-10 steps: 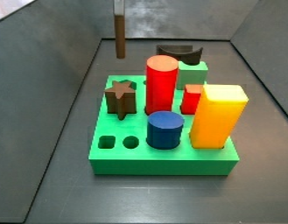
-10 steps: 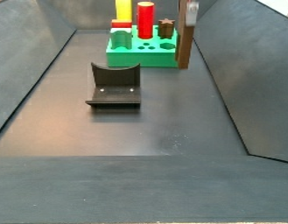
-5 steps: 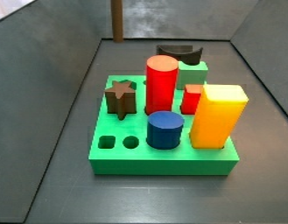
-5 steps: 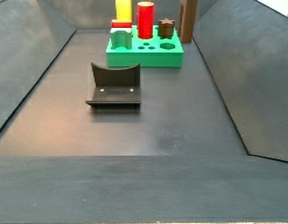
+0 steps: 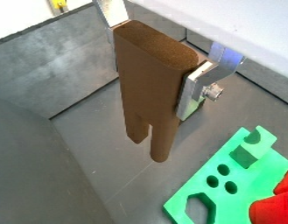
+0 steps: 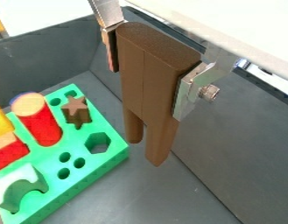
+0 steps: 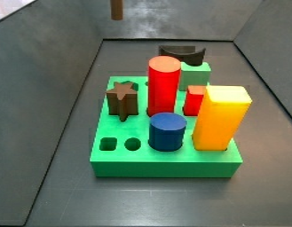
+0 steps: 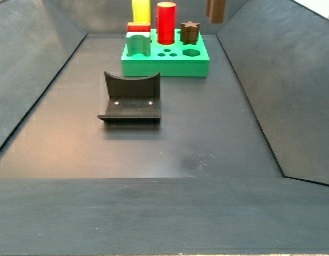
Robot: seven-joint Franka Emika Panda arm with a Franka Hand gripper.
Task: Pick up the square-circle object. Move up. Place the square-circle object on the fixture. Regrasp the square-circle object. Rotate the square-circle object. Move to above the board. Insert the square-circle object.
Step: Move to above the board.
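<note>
The square-circle object is a tall brown block hanging upright with its two prongs pointing down. My gripper is shut on its upper part, silver fingers pressed on opposite sides. Both wrist views show this grip, with the block above bare floor beside the green board. In both side views only the block's lower tip shows at the upper edge, and the gripper itself is out of frame. The board lies on the floor. The dark fixture stands apart from it.
Pegs stand in the board: a red cylinder, a yellow block, a blue cylinder and a dark star peg. Two small holes lie at its near left corner. Grey walls enclose the floor.
The brown block has risen steadily in both side views. A long stretch of it showed a second ago, now only its tip. The board and fixture have not moved.
</note>
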